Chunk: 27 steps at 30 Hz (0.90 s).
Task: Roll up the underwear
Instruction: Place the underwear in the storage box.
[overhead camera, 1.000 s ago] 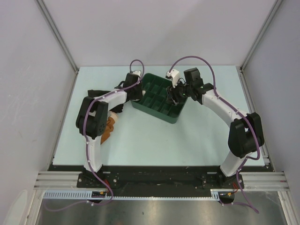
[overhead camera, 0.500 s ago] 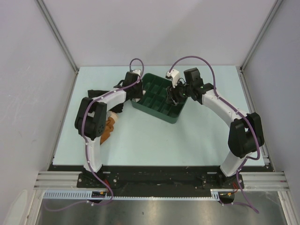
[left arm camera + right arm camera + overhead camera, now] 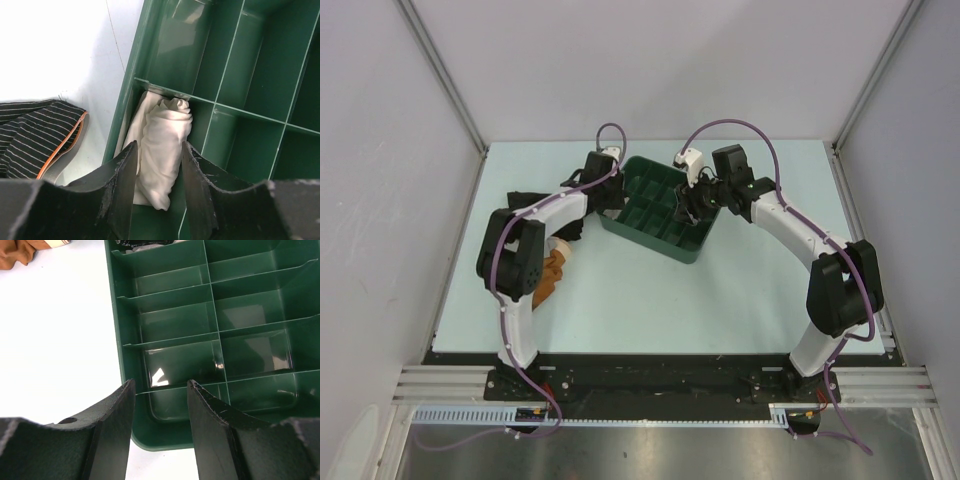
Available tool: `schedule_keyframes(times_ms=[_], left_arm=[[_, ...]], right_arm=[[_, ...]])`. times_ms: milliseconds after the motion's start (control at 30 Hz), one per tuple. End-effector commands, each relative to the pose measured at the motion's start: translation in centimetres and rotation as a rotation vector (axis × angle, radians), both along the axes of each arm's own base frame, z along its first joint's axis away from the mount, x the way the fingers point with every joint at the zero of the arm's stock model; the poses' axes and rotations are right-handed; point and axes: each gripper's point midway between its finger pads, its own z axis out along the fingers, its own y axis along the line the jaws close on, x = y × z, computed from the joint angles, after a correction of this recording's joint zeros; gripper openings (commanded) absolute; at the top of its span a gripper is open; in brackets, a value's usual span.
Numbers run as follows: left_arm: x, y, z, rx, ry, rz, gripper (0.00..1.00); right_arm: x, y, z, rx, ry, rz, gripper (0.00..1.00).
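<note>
Cream underwear (image 3: pixel 167 120) lay rolled in one green tray (image 3: pixel 260 65) compartment. We could not tell whether the left gripper (image 3: pixel 158 147) astride it squeezed; the right gripper (image 3: pixel 160 385) gaped empty.

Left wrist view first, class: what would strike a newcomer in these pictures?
A rolled white underwear sits in an edge compartment of the green tray, straddled by the left gripper. A black striped garment lies beside the tray; the right gripper hovers over its other side.
</note>
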Motion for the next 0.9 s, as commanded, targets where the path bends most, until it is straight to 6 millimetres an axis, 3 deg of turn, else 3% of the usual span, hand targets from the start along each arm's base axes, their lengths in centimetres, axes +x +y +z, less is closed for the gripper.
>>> schedule_keyframes(times_ms=[0, 267, 400, 433, 500, 567, 600, 633, 700, 733, 767, 833, 867], left_arm=[[0.6, -0.1, 4.8, -0.022, -0.094, -0.022, 0.45], [0.3, -1.0, 7.5, -0.074, -0.148, -0.079, 0.42], [-0.6, -1.6, 10.3, -0.123, -0.214, -0.117, 0.45], [-1.0, -1.6, 12.1, -0.134, -0.253, -0.134, 0.46], [-1.6, -1.3, 13.1, -0.131, -0.281, -0.146, 0.54], [-2.7, -0.7, 15.5, -0.124, -0.341, -0.161, 0.62], [-3.2, -0.4, 16.4, -0.118, -0.366, -0.164, 0.77], [-3.7, 0.0, 16.6, -0.103, -0.377, -0.172, 1.00], [-5.1, 0.9, 19.1, -0.110, -0.436, -0.173, 1.00], [-5.6, 1.6, 18.6, -0.102, -0.433, -0.171, 1.00], [-6.7, 2.1, 20.5, -0.114, -0.479, -0.169, 1.00], [-7.6, 3.3, 21.5, -0.130, -0.521, -0.159, 1.00], [-8.5, 3.7, 20.4, -0.135, -0.504, -0.164, 1.00]], right_arm=[[-0.3, 0.0, 1.8, 0.030, -0.025, 0.002, 0.51], [-0.2, -0.1, 2.0, 0.028, -0.034, 0.003, 0.51], [0.0, -0.8, 1.8, 0.009, -0.050, 0.019, 0.51], [0.1, -0.9, 1.8, 0.000, -0.075, 0.046, 0.51], [0.3, -2.1, 1.8, -0.006, -0.093, 0.078, 0.54], [-0.2, -2.4, 1.7, -0.026, -0.154, 0.201, 0.59], [-0.4, -3.0, 1.2, -0.045, -0.149, 0.220, 0.61], [-0.3, -3.2, 0.7, -0.072, -0.167, 0.250, 0.63], [0.0, -3.3, 0.6, -0.090, -0.158, 0.254, 0.63], [-0.2, -3.1, -0.1, -0.088, -0.130, 0.278, 0.64], [-0.5, -3.0, -0.2, -0.095, -0.142, 0.331, 0.66], [-2.5, -2.1, -0.3, -0.086, -0.101, 0.433, 0.70], [-3.0, -1.7, -0.7, -0.108, -0.125, 0.498, 0.70]])
